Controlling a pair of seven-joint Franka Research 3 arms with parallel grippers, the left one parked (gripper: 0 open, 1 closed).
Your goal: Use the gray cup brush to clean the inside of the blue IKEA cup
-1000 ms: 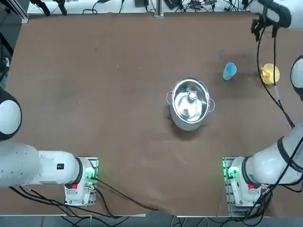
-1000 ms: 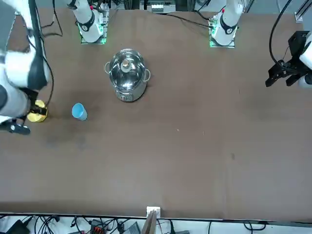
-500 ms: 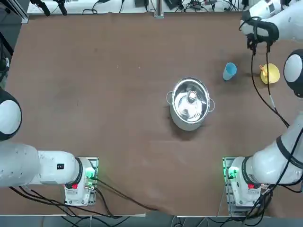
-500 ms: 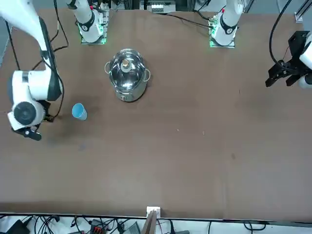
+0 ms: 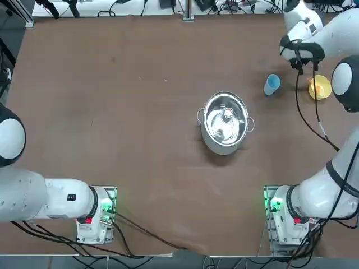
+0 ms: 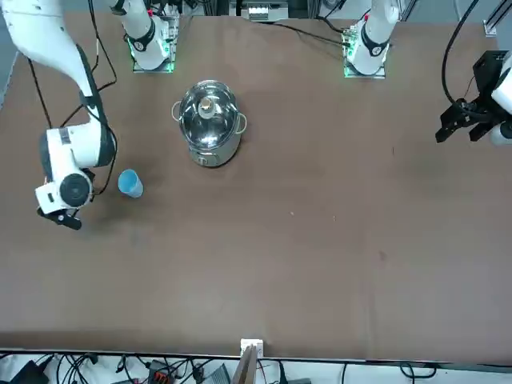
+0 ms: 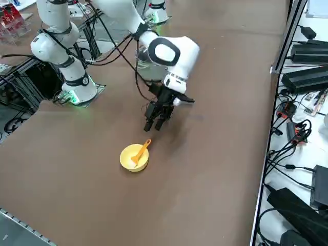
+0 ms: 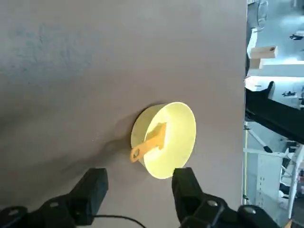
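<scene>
Approaching the gray cup brush (image 8: 149,142) — pick-up step in hand, nothing grasped yet.

Right gripper (image 7: 155,122) hovered just beside the yellow bowl (image 7: 127,162), fingers (image 8: 90,194) spread wide and empty. Brush lay inside the bowl, its long axis slanting up across the rim and its orange handle end poking out toward the gripper. Blue IKEA cup (image 5: 271,84) stood nearby, upright, untouched. Next move, as judged: descend and close across the protruding handle — square to its axis.

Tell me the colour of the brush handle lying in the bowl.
Orange handle, against the yellow bowl; clearest in the right wrist view.
</scene>
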